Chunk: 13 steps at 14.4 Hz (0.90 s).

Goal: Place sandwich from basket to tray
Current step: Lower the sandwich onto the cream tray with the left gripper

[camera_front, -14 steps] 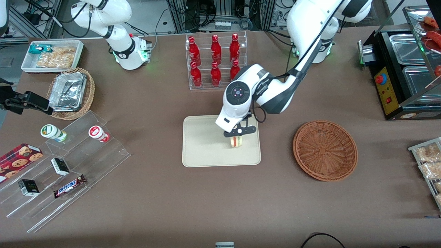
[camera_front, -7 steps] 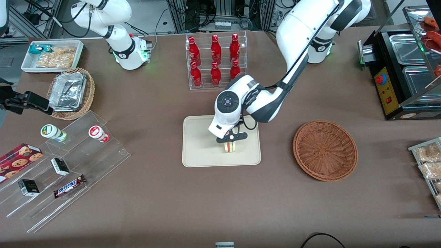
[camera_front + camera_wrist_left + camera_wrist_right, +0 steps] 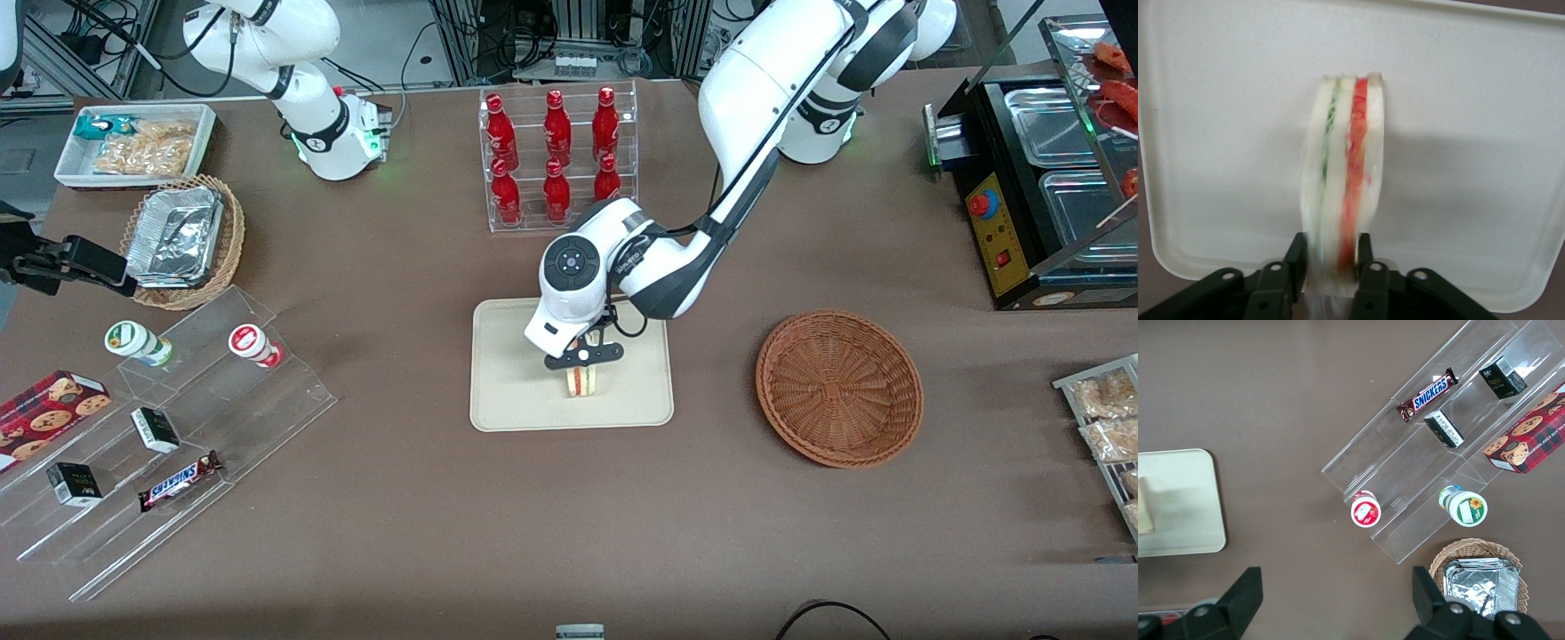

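Front overhead; wrists share tray (image 3: 507,373)

In the front view the gripper (image 3: 582,357) is largely covered by the left arm's wrist, and the top of the sandwich (image 3: 581,381) beneath it is hidden; whether the sandwich touches the tray (image 3: 502,391) cannot be told. In the left wrist view the sandwich (image 3: 1341,200) is blurred where it is pinched between the fingers (image 3: 1295,257), and the gripper body is cut off by the picture's edge. The tray (image 3: 1471,100) is cropped on three sides.
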{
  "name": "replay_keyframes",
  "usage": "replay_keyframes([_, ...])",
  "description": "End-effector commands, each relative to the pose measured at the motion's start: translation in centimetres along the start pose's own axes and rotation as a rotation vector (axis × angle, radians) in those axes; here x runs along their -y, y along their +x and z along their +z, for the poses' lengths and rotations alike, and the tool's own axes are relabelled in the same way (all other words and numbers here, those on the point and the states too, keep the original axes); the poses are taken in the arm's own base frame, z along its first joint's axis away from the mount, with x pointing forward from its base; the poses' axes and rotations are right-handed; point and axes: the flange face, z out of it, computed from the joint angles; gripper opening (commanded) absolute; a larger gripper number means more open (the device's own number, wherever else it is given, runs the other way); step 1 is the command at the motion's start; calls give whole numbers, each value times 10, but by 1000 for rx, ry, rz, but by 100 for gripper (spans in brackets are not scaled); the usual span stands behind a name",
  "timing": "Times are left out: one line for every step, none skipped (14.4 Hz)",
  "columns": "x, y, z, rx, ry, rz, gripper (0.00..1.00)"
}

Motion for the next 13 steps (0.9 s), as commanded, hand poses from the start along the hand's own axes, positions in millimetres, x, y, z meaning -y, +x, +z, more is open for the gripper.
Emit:
replay_keyframes([-7,2,-2,-30,0,-9,83])
replay_keyframes([-5,4,-4,-34,2,-13,100])
replay_keyframes([-1,11,-7,-44,4,-24,100])
replay_keyframes([6,20,-13,-59,5,-42,100])
replay_keyframes([10,29,-27,-81,-3,-53,100])
replay_keyframes([17,39,-46,-103,-8,-69,100])
replay_keyframes([28,46,-67,-119,-6,-85,100])
replay_keyframes([34,47,-88,-126,-11,-90,100])
replay_keyframes([45,51,-110,-134,-21,-109,100])
replay_keyframes([58,57,-130,-145,-25,-129,100])
replay_keyframes([79,65,-148,-139,-6,-154,100])
replay_keyframes([101,72,-162,-116,29,-169,100])
replay_keyframes([129,82,-179,-94,55,-165,100])
